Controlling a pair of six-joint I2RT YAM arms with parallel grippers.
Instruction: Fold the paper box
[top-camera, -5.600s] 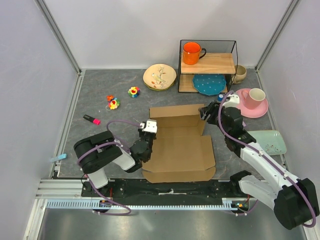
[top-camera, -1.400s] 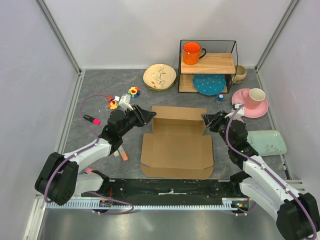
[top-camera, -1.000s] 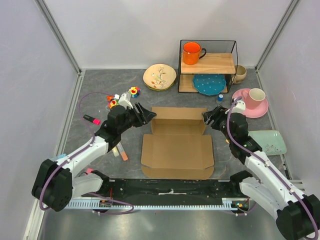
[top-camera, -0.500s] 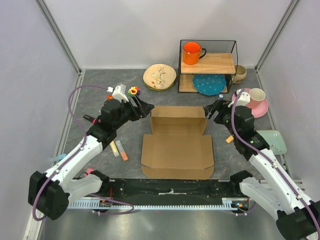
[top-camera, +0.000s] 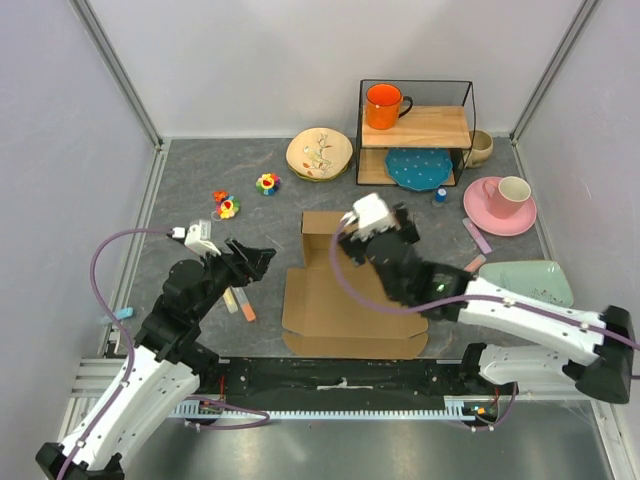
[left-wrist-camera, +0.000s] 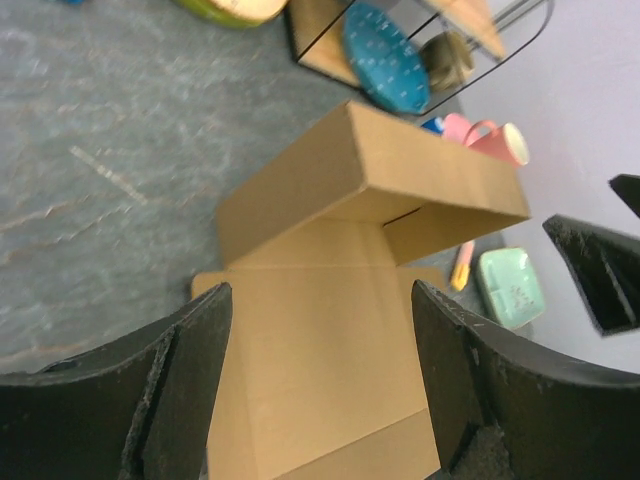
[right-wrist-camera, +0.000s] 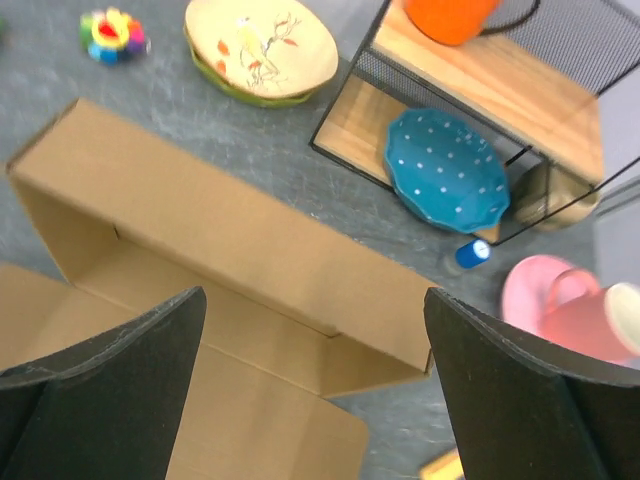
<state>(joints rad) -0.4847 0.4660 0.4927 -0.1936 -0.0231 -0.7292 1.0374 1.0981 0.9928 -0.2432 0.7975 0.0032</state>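
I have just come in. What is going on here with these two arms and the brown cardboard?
Two robot arms are folding a paper box on the grey table, but neither holds it now. The left gripper is open, to the left of the box and apart from it. The right gripper is open too, above the box's far part. That part stands up; the near panel lies flat, so the folding is not finished.
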